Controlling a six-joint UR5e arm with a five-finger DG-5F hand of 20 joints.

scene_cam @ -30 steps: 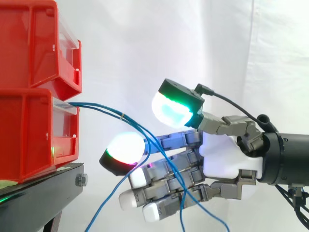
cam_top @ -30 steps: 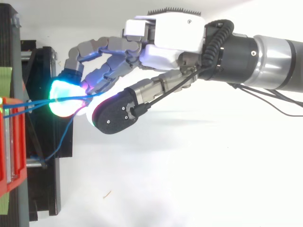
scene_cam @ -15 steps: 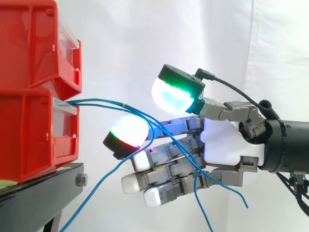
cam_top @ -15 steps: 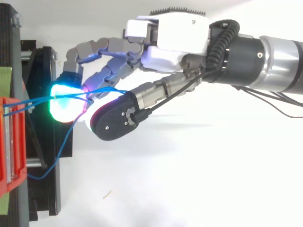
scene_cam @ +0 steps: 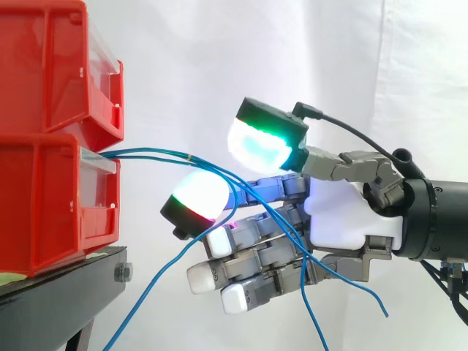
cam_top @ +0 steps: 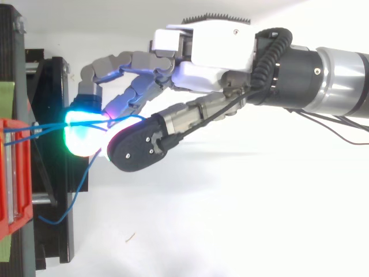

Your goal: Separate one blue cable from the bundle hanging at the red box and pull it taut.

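Blue cables (scene_cam: 168, 155), level from red box (scene_cam: 44, 205), drooping rightward

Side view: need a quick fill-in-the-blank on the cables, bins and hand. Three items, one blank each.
1. The blue cables come out of the ___ of the two stacked red bins.
2. In the side view the hand reaches in from the ___ edge, with the cables draped across it.
3. The bins sit on a ___ stand.

Missing words: lower; right; black.
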